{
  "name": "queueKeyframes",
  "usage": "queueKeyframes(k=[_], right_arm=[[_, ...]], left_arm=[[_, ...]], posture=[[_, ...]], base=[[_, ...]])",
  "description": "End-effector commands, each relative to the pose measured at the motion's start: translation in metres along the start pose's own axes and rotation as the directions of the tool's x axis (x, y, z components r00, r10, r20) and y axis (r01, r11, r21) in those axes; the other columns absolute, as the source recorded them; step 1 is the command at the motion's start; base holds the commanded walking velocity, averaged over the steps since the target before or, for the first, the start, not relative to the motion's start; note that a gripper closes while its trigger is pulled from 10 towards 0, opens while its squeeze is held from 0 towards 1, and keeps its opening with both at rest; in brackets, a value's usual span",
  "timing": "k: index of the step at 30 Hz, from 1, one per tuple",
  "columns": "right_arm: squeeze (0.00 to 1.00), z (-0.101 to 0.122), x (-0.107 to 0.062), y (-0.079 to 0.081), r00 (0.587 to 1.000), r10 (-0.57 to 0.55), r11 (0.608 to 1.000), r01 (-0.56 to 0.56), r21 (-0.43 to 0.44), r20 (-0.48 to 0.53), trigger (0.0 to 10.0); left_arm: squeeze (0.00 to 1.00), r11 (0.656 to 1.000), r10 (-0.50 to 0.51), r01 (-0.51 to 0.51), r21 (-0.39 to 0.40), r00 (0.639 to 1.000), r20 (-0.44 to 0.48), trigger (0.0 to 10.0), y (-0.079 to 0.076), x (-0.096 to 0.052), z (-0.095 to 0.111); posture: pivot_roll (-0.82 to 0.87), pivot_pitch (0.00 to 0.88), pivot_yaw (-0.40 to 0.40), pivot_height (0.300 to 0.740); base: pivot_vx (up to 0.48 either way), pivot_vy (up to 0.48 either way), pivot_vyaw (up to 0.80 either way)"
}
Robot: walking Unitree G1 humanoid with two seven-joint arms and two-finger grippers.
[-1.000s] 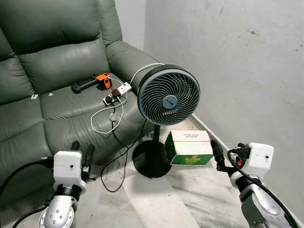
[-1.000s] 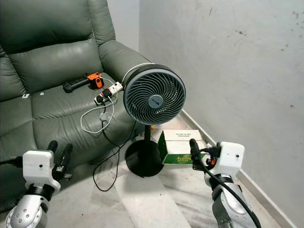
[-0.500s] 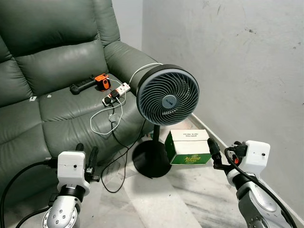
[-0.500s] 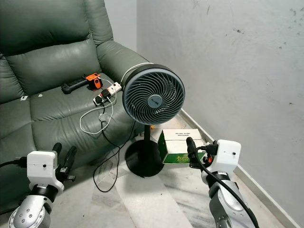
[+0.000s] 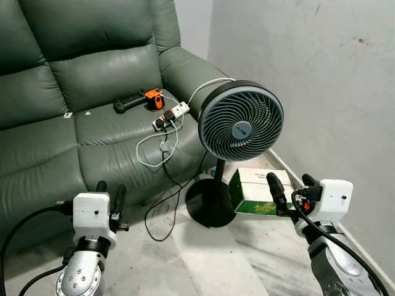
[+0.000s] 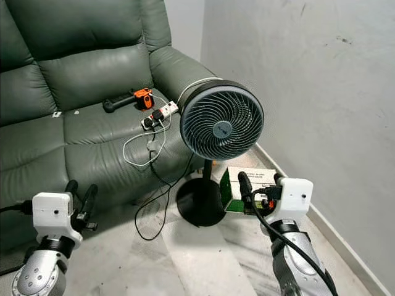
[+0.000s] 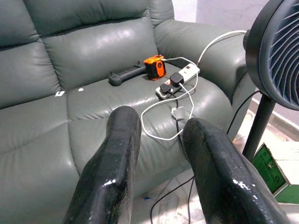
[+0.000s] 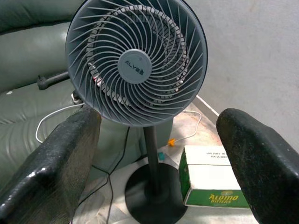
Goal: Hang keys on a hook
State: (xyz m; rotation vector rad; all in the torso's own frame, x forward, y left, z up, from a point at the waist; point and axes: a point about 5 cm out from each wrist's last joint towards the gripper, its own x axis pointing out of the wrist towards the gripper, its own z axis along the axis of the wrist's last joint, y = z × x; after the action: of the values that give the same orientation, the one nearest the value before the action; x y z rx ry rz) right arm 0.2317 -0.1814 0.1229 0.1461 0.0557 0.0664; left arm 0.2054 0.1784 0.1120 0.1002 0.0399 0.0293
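Early going on the key-hanging job, by the look of it: no keys and no hook to be made out anywhere, so finding both, the pickup and the hanging all seem left to do. Left pincer [image 5: 109, 192] raised at 7 o'clock in the head view, fingers [image 7: 114, 154] a modest gap apart, nothing between them, aimed at the green leather sofa [image 5: 74, 80]. Right pincer [image 5: 290, 186] raised at 4 o'clock, spread wide, empty too, pointed at the pedestal fan [image 5: 241, 121] standing at centre. On the sofa seat at 11 o'clock: an orange-and-black tool [image 5: 141, 100], a white power strip [image 5: 170, 115] just beside it, white cable [image 5: 154, 140] trailing down. Green-and-white carton [image 5: 254, 190] on the floor beside the fan base [image 5: 211, 203], close to the grey wall [image 5: 321, 74].
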Motion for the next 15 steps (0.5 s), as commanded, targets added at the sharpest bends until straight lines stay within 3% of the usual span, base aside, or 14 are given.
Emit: queueKeyframes(k=[1, 15], right_arm=[[0.0, 0.0017, -0.0011, -0.0019, 1.0, -0.003, 1.0, 0.003, -0.011, 0.008, 10.0], [0.0, -0.0007, -0.0024, -0.0061, 1.0, -0.026, 1.0, 0.026, -0.013, -0.003, 10.0]], left_arm=[[0.0, 1.0, 0.001, -0.001, 0.001, 1.0, -0.012, 10.0, 0.0005, -0.002, -0.0002], [0.0, 1.0, -0.002, 0.001, -0.005, 0.999, -0.037, 10.0, 0.0015, -0.0034, -0.0034]], posture=[[-0.01, 0.168, -0.019, 0.74], [-0.01, 0.167, -0.011, 0.74]], base=[[0.0, 0.0, 0.0], [-0.214, 0.0, 0.0]])
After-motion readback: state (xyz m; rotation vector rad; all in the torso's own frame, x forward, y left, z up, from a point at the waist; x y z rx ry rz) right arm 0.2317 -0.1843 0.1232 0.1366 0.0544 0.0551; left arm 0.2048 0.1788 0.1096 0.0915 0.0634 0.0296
